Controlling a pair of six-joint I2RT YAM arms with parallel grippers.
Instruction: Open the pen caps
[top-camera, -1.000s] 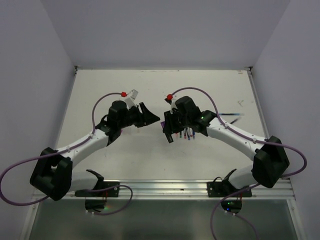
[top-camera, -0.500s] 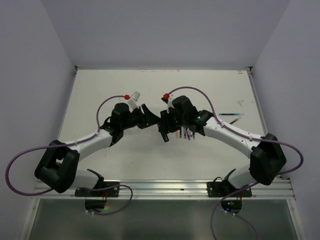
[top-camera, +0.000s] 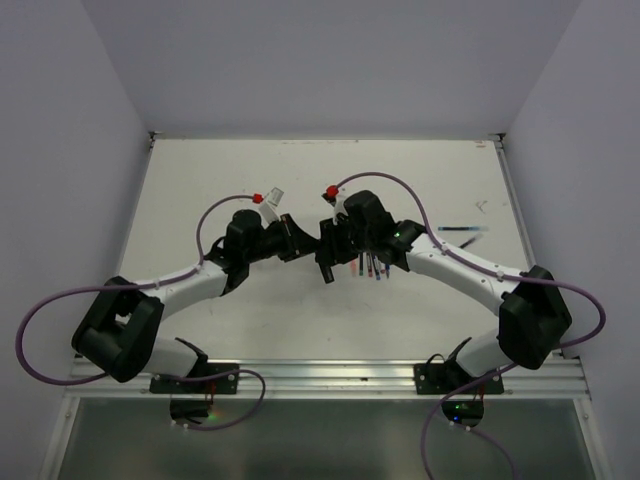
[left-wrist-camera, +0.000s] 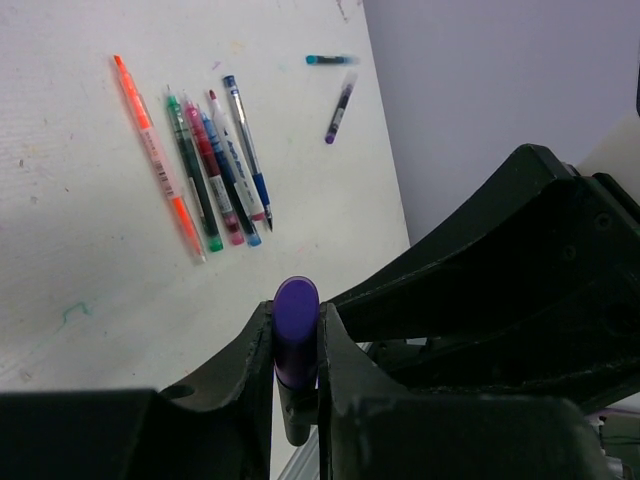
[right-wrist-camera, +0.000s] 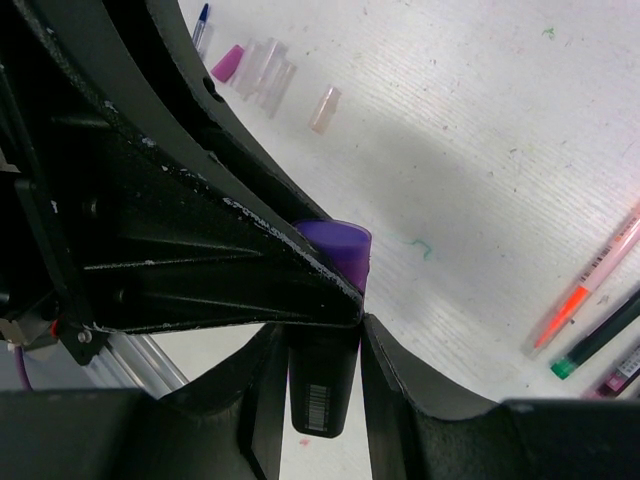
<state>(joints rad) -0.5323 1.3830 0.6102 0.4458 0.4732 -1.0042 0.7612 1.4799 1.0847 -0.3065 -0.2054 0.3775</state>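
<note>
Two grippers meet over the middle of the table (top-camera: 200, 180): the left gripper (left-wrist-camera: 296, 322) is clamped on the purple cap (left-wrist-camera: 296, 340), and the right gripper (right-wrist-camera: 322, 342) is clamped on the dark pen body (right-wrist-camera: 322, 400) of the same pen, cap seated. Several loose caps (right-wrist-camera: 265, 75), one pink and the rest clear, lie on the table. One row of coloured pens (left-wrist-camera: 215, 175) lies apart from them.

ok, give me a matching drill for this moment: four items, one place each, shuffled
1. purple cap
2. barcoded pen body
3. pink cap
4. orange pen

A. loose beside the clear caps
B. clamped in the left gripper
C. at one end of the pen row
D. held in the right gripper

Pairs: 1-B, 2-D, 3-A, 4-C
</note>
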